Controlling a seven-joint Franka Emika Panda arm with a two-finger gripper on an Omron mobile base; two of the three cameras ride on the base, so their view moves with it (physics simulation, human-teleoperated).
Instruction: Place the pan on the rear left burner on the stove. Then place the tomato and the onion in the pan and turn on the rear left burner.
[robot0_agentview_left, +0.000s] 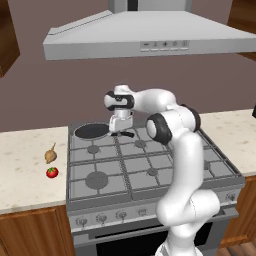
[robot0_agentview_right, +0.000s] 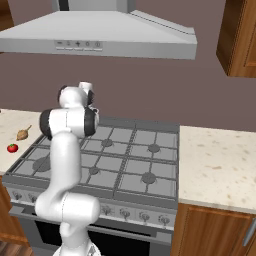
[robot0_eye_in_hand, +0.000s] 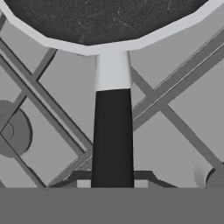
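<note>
Two small things lie on the pale counter left of the stove: the onion, nearer the wall, and the tomato just in front of it, close but apart, both near the counter's right edge beside the stove. From the right base view the same pair sits at the far left, onion behind tomato.

On the stove's back-left corner rests the pan, its dark bowl over the rear left burner, whose cap shows in front of it. Its handle points right along the back row of grates.

Over that handle hangs the gripper, pointing down, its jaws drawn narrow and clamped on the handle. In the hand view the handle runs straight up from between the fingertips to the pan at the top edge, grey grate bars crossing beneath.

Above the stove hangs a grey range hood.
</note>
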